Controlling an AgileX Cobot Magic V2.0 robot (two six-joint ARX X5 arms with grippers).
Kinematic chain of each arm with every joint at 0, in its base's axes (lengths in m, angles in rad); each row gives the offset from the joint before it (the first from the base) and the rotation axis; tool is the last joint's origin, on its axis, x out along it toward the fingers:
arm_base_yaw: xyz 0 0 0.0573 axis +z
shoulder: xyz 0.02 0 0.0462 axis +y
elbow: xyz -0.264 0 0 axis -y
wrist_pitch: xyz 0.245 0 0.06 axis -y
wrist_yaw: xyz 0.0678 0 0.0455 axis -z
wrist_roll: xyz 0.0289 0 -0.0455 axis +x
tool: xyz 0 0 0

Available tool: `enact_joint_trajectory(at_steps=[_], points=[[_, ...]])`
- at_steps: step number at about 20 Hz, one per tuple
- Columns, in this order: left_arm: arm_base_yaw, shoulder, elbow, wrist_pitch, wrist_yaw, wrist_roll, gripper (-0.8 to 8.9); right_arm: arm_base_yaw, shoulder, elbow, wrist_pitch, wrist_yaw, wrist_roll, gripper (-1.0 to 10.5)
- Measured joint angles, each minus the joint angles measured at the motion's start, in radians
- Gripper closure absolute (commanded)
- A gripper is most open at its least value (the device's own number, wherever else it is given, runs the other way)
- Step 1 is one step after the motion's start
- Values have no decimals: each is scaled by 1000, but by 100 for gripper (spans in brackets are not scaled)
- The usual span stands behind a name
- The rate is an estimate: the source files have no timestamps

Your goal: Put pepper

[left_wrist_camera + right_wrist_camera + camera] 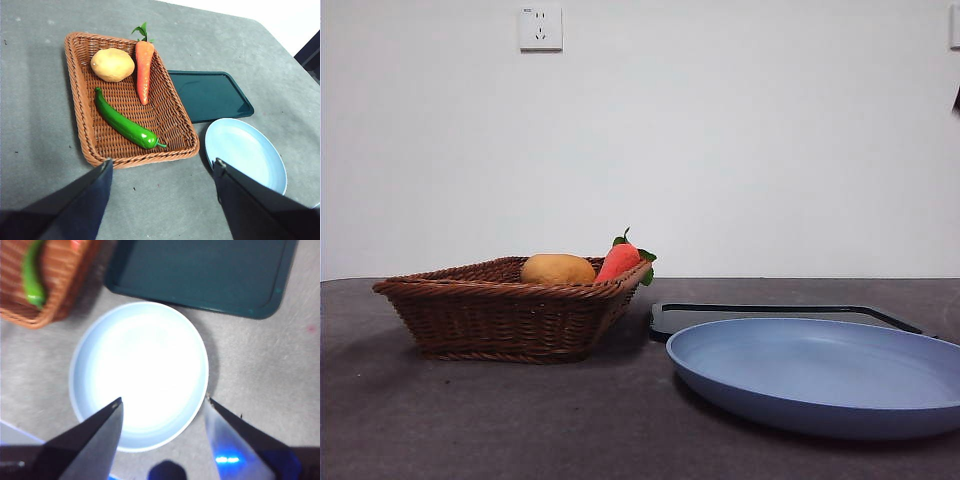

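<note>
Your pepper (125, 125) lies untouched inside the basket (75, 100); both tools, left tool (162, 167) and right tool (164, 405), hang open; reach next.

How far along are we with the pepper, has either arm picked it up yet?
Nothing is done yet. The pepper lies in the basket beside the potato and carrot. The left end effector hovers open above the basket's near edge, holding nothing. The right end effector hangs open over the empty blue plate. Grasping, lifting and placing all remain.
</note>
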Motion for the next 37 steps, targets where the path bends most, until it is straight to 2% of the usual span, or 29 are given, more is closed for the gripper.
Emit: enact_joint_trajectory(at_steps=[8, 13, 18, 20, 27, 31, 34, 37], points=[[0, 0, 0, 0, 0, 0, 462, 19, 365, 0, 92, 5, -2, 662], [0, 0, 0, 0, 0, 0, 462, 32, 493, 0, 172, 54, -5, 663], [0, 0, 0, 0, 0, 0, 462, 34, 572, 0, 209, 56, -12, 704], [0, 2, 0, 0, 0, 0, 462, 36, 600, 0, 213, 56, -15, 725], [0, 76, 0, 1, 0, 0, 462, 39, 619, 0, 217, 42, -19, 945], [-7, 143, 1, 14, -1, -3, 462, 39, 620, 0, 225, 20, -22, 943], [-61, 208, 1, 63, -16, -23, 462, 39, 612, 0, 229, 18, -21, 943], [-150, 274, 2, 137, -88, -80, 462, 37, 529, 0, 233, 25, -13, 943]])
